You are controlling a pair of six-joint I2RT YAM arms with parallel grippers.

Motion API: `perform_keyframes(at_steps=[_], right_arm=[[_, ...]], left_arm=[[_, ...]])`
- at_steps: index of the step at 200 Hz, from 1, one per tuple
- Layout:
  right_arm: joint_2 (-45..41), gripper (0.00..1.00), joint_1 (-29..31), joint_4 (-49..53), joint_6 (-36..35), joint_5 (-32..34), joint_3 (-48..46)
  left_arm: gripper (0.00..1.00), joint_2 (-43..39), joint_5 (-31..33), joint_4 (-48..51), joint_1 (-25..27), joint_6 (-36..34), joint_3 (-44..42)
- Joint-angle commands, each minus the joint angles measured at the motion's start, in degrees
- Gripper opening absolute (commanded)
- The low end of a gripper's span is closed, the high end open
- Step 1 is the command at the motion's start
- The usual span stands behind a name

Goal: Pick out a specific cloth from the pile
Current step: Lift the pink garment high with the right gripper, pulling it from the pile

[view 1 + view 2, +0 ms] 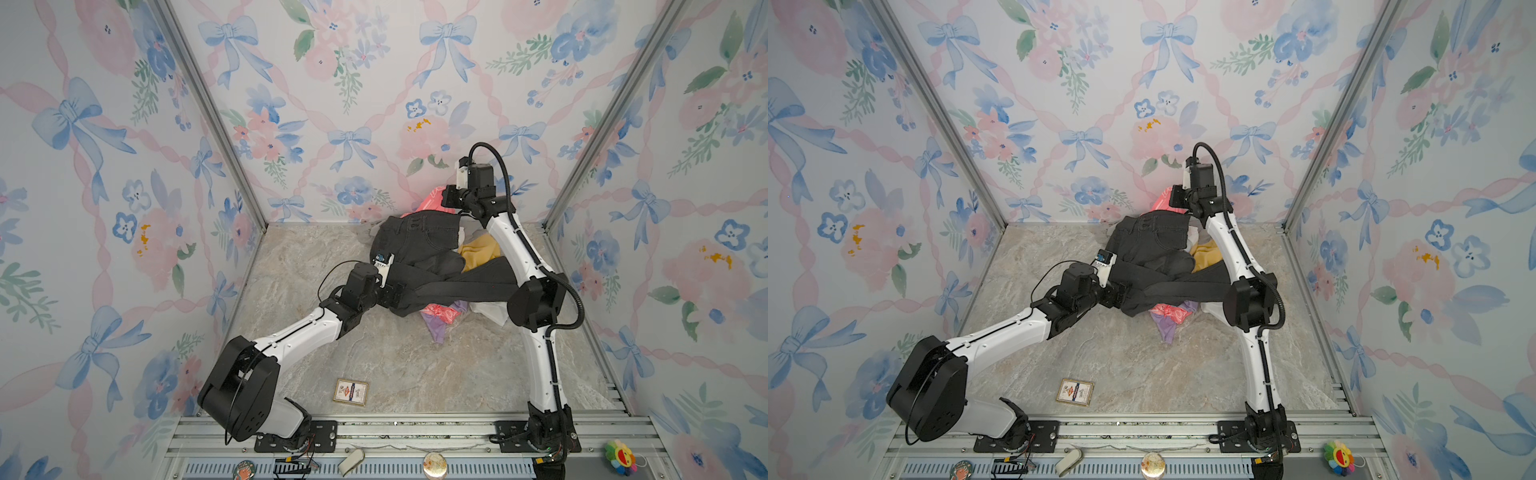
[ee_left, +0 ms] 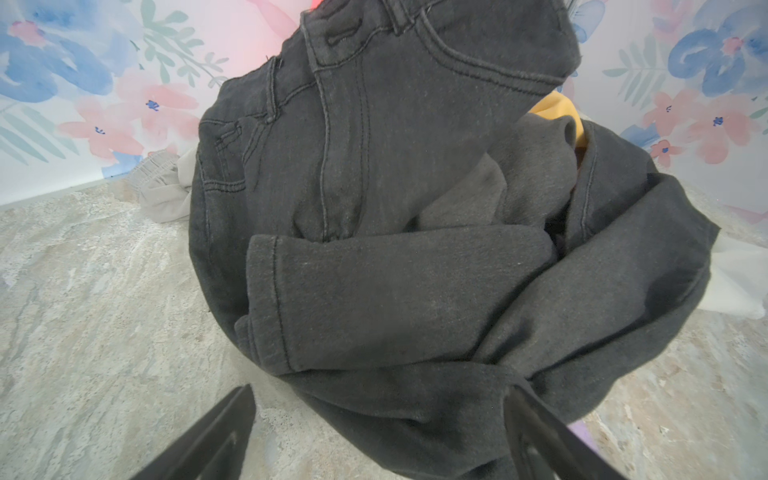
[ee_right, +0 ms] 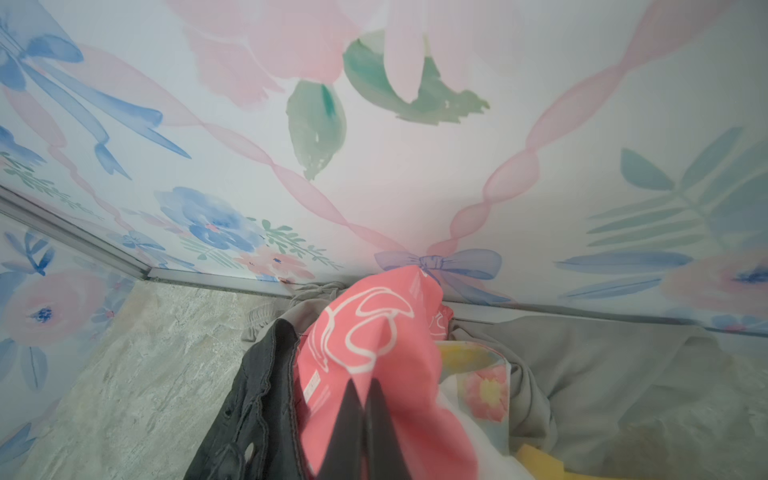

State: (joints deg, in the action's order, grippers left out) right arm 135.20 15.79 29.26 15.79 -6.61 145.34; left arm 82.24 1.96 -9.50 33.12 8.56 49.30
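The cloth [image 3: 374,332] is coral-pink with white outline shapes. My right gripper [image 3: 365,390] is shut on a raised fold of it at the back of the pile, close to the rear wall. More of this cloth [image 1: 440,312] peeks out under the front of the pile. Black jeans [image 1: 424,249] lie over the top of the pile, hiding most of the cloth in both top views. My left gripper [image 2: 382,415] stands open at the pile's left front. One of its fingers [image 2: 536,419] is above a jeans leg and the other is over the bare floor.
Mustard-yellow [image 1: 478,249], lilac [image 1: 436,328], white [image 1: 490,312] and grey [image 3: 602,374] garments lie in the pile. A small card [image 1: 351,392] lies on the marble floor near the front. The rear wall [image 3: 415,187] is just behind the right gripper. A toy flower [image 1: 620,457] sits on the front rail.
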Motion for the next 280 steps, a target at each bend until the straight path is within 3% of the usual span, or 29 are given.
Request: perform_keyframes(at_steps=[1, 96, 141, 232, 280], right_arm=[[-5.73, 0.0, -1.94, -5.48, -1.34, 4.98, 2.92], [-13.17, 0.0, -13.3, -6.74, 0.93, 6.74, 8.73], [-13.47, 0.0, -18.07, -13.21, 4.55, 4.46, 9.27], [-14.27, 0.0, -16.42, -38.25, 19.43, 2.3, 12.01], [-18.67, 0.0, -13.52, -41.22, 23.43, 0.15, 10.56]], left_arm=[[0.95, -0.85, 1.12, 0.05, 0.19, -0.91, 0.62], [0.94, -2.35, 2.69, 0.27, 1.72, -0.47, 0.36], [0.94, -1.52, 3.09, 0.04, 1.77, 2.07, 0.8], [0.93, -0.48, 2.79, -2.28, -1.65, 9.06, 5.38], [0.94, 0.87, -3.2, -8.17, -1.76, 12.36, 11.97]])
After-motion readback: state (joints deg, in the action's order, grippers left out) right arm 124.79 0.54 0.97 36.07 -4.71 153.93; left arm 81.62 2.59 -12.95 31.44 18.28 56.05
